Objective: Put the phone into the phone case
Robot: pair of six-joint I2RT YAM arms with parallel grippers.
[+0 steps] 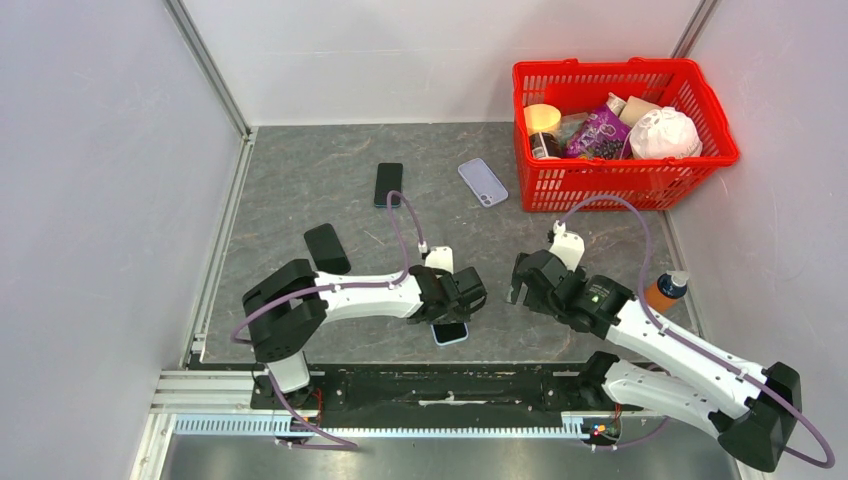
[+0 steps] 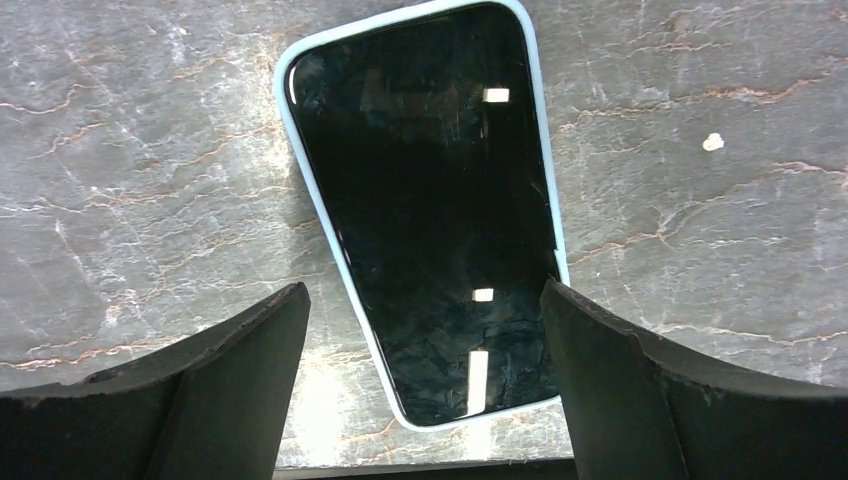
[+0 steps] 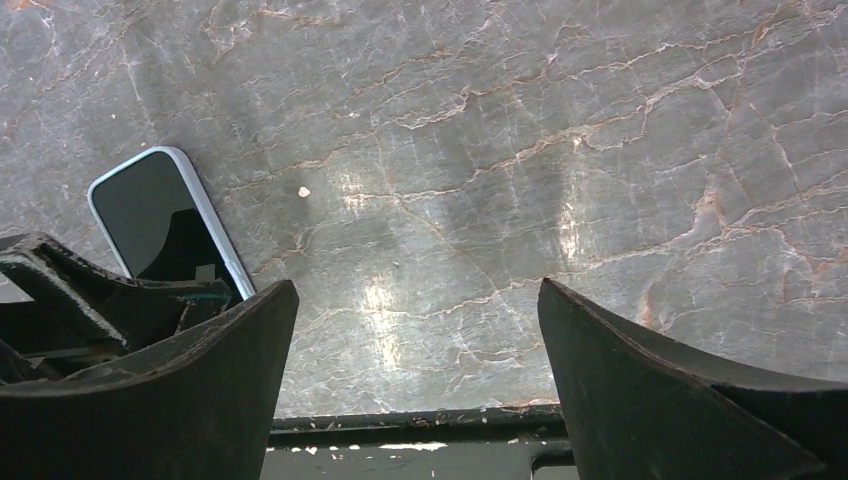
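We see the left pincer (image 2: 422,290) and right pincer (image 3: 415,285) spread empty, the phone (image 2: 425,210) apparently already seated in its case (image 2: 280,95).

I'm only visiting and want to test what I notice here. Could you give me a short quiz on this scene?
1. True or false: the phone under the left hand lies screen down.
2. The basket is: A red, B blue, C green?
3. What does the right hand hold?
Key: 1 false, the screen faces up. 2 A. 3 Nothing; it is open over bare table.
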